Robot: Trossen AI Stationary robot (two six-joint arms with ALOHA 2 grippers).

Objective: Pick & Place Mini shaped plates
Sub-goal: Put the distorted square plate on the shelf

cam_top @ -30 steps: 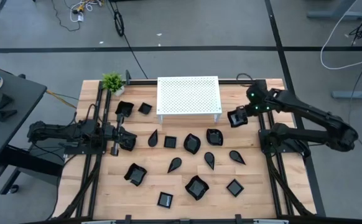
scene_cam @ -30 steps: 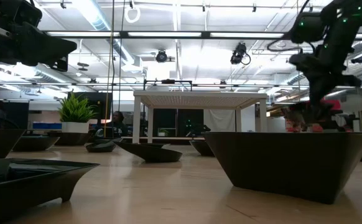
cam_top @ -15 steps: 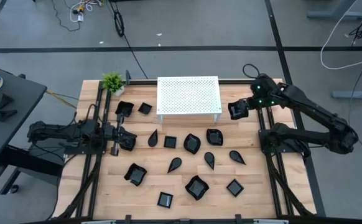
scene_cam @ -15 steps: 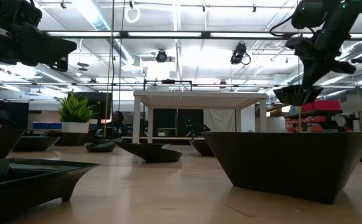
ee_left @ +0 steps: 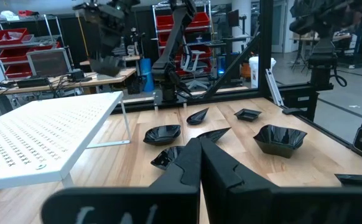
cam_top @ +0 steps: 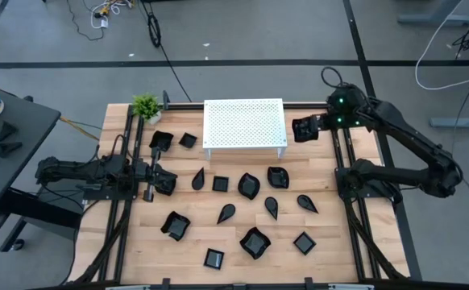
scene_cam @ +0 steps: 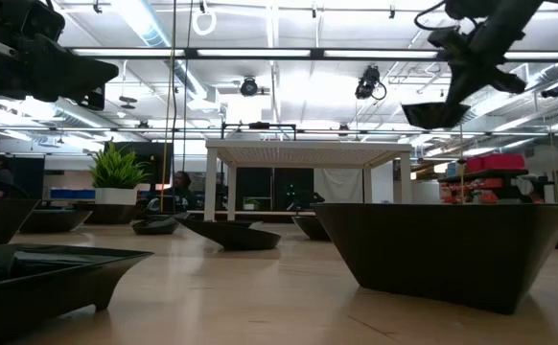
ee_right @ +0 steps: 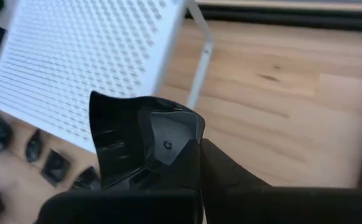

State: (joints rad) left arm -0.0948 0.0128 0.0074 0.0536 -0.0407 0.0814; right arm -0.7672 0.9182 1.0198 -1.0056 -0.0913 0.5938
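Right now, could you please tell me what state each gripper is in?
Left gripper: shut, holding nothing, raised at the table's left side.
Right gripper: shut on a black plate, raised beside the white stand.

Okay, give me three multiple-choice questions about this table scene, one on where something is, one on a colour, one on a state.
1. Where is the potted plant?
A. the table's far left corner
B. under the stand
C. the table's near right corner

2. What colour is the perforated stand?
A. red
B. white
C. green

3. What is the right hand doing?
A. hanging open and empty
B. shut on a black plate in the air
C. pressing a plate onto the table

Answers:
1. A: it stands at the far left corner, beside the stand.
2. B: its top is white.
3. B: the low view shows the plate lifted.
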